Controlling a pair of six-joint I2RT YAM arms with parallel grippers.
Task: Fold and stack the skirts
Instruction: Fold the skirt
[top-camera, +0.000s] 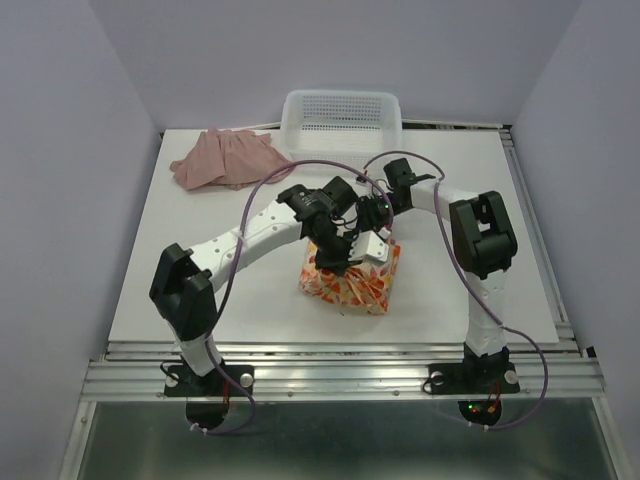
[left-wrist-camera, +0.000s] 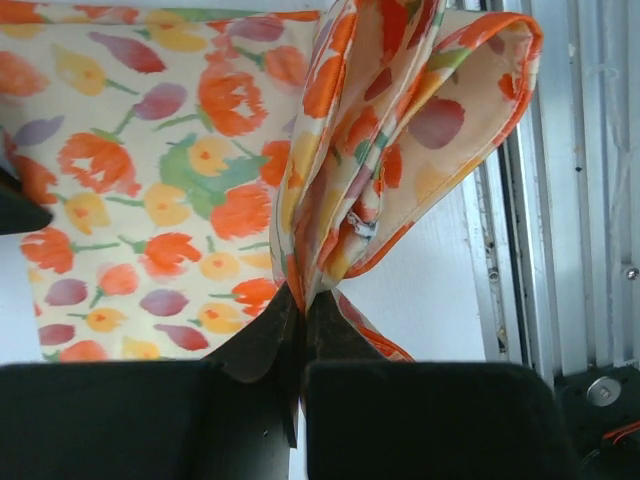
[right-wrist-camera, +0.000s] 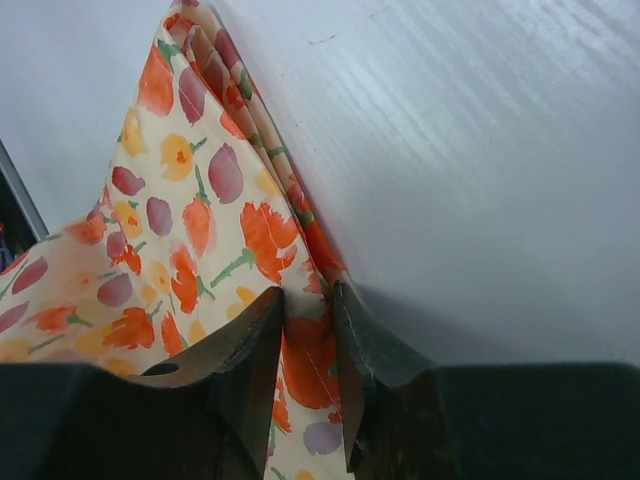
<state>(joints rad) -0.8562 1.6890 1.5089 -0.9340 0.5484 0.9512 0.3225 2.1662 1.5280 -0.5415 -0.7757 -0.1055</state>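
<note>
Right now my left gripper (left-wrist-camera: 301, 305) is closed tight on a soft cream printed skirt (top-camera: 350, 283), its fabric covered in orange, red and yellow flowers. In my left wrist view the two dark fingers (left-wrist-camera: 262, 345) meet with a bunched fold of the cloth pinched between them. That fold fans out from the pinch in several layers. The rest of the printed skirt lies flat to the left of it. A grey metal rail (left-wrist-camera: 570, 200) runs along the right side of that view.

My right gripper (right-wrist-camera: 310, 305) also grips the same skirt. Its jaws stand only narrowly apart, and a strip of the flowered cloth fills the gap between them. From there a hemmed edge runs away from the fingers in a narrowing ridge, with bare white table (right-wrist-camera: 480, 150) beside it.

From above, both of my arms bend inward and meet over the printed skirt, which sits as a compact, roughly square bundle near the middle of the table, a little toward the near edge. My two grippers are close together at its far side.

A dusty pink skirt (top-camera: 225, 158) of ruffled soft fabric lies crumpled at the far left of the table, well apart from the bundle. Just beside it, at the far edge, stands a white plastic mesh basket (top-camera: 342, 122).
</note>
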